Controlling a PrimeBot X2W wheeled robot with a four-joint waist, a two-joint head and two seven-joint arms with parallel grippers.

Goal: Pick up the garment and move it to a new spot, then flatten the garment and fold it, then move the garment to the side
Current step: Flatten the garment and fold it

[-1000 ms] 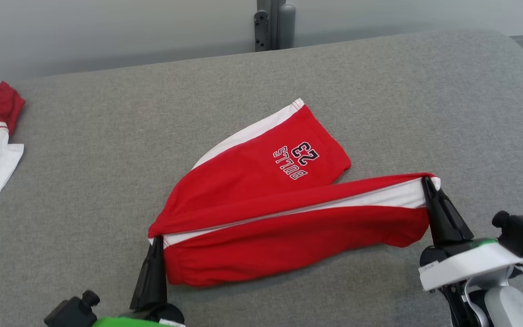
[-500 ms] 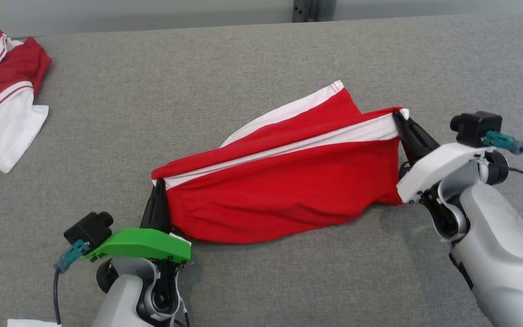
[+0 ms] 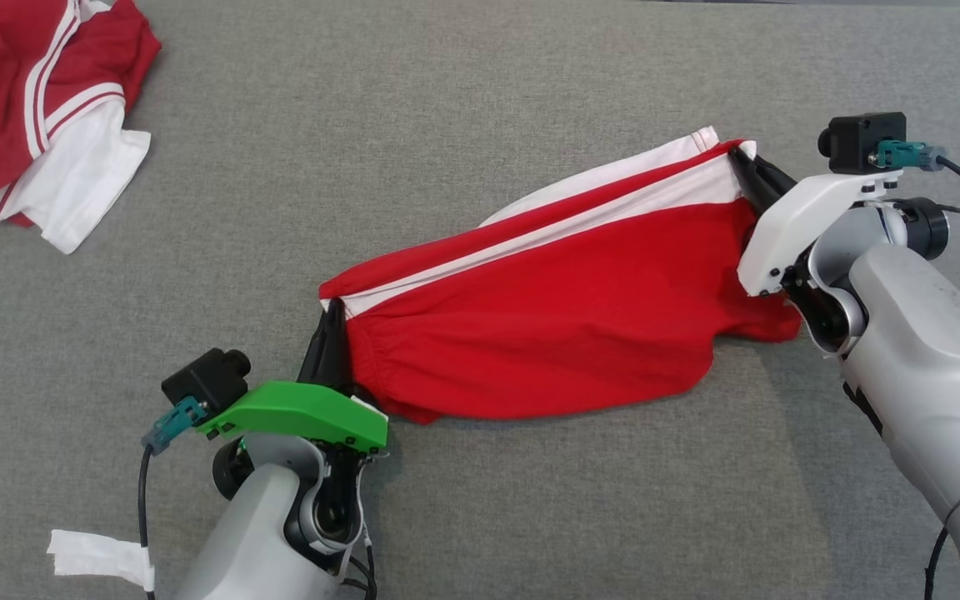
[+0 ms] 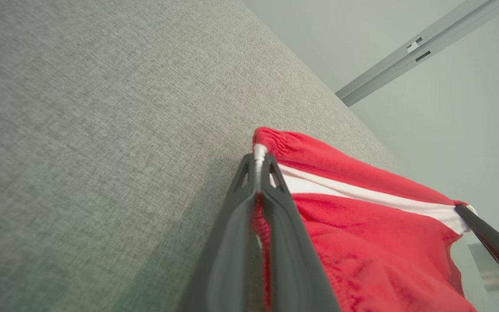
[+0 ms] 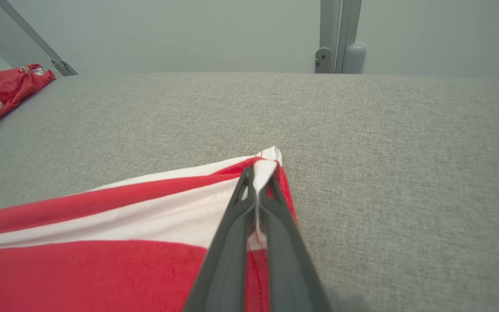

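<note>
The garment [image 3: 547, 317] is a pair of red shorts with white side stripes, stretched between my two grippers over the grey surface [image 3: 463, 133]. My left gripper [image 3: 330, 333] is shut on its elastic waistband corner at the lower left, seen close in the left wrist view [image 4: 258, 160]. My right gripper [image 3: 751, 171] is shut on the white hem corner at the upper right, close up in the right wrist view [image 5: 260, 173]. The upper layer lies doubled over the lower one, hiding the printed side. The garment [image 4: 362, 225] sags slightly in its middle.
A second red and white garment [image 3: 38, 108] lies crumpled at the far left of the surface, also in the right wrist view [image 5: 2, 91]. A white label [image 3: 101, 558] hangs off my left arm. A metal post [image 5: 338, 39] stands behind the far edge.
Both grippers have carried the held edge of the garment away from me, folding it over the leg with the print. The camera has tilted down, so the whole scene has shifted.
</note>
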